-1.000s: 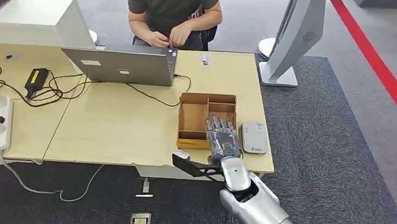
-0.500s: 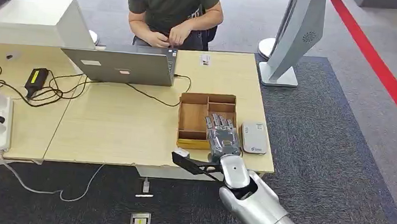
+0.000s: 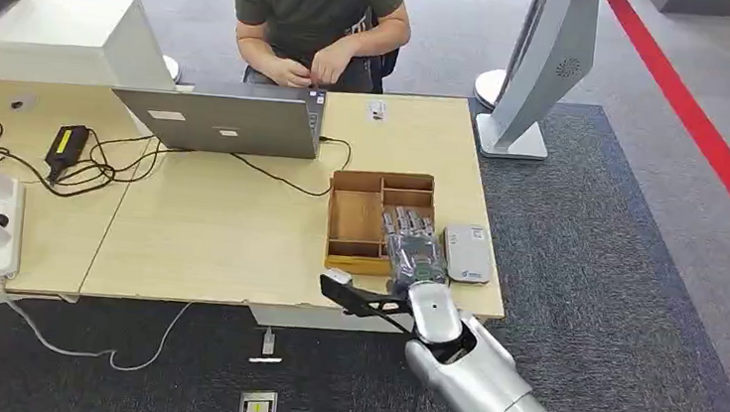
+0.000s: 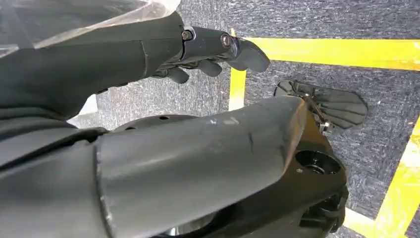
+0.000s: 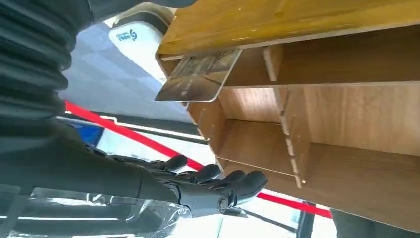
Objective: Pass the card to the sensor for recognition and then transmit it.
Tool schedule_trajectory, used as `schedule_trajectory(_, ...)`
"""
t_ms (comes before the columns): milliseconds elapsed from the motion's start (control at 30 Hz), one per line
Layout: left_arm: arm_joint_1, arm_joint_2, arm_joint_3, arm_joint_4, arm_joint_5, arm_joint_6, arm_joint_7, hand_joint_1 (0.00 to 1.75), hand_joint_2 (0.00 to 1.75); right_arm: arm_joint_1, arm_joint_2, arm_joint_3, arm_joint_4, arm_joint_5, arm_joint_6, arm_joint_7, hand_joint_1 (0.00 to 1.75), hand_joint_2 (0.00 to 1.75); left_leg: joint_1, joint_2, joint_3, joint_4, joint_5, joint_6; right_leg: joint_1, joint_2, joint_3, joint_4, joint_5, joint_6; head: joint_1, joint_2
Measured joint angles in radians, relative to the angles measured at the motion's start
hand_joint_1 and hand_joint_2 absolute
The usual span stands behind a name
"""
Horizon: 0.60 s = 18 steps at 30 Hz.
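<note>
Right now the right hand (image 3: 411,248) hovers flat over the tray (image 3: 355,215), fingers straight and apart, holding nothing. Card (image 5: 198,75) leans in tray's near-right slot (beside the sensor (image 3: 467,252)). Left hand (image 4: 208,52) hangs, fingers loosely curled, empty.

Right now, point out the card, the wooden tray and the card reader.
card (image 5: 198,75), right wrist view, middle of its face.
wooden tray (image 3: 353,215), head view, floor of its left compartment.
card reader (image 3: 467,252), head view, middle of its white top.
</note>
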Motion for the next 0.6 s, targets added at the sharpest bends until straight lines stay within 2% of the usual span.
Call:
schedule_trajectory(100, 0.000, 0.002, 0.000, 0.000, -0.008, -0.012, 0.013, 0.00, 0.00, -0.003, -0.008, -0.001, 0.000, -0.003, 0.002, 0.011, 0.00, 1.75, 0.000, 0.000, 0.000, 0.000, 0.000, 0.000, 0.000, 0.000, 0.000, 0.000, 0.000, 0.000, 0.000, 0.000)
schedule_trajectory(600, 0.000, 0.018, -0.003, 0.000, -0.038, -0.069, -0.006, 0.00, 0.00, 0.008, -0.050, -0.019, -0.016, -0.014, 0.019, 0.048, 0.00, 1.75, 0.000, 0.000, 0.000, 0.000, 0.000, 0.000, 0.000, 0.000, 0.000, 0.000, 0.000, 0.000, 0.000, 0.000)
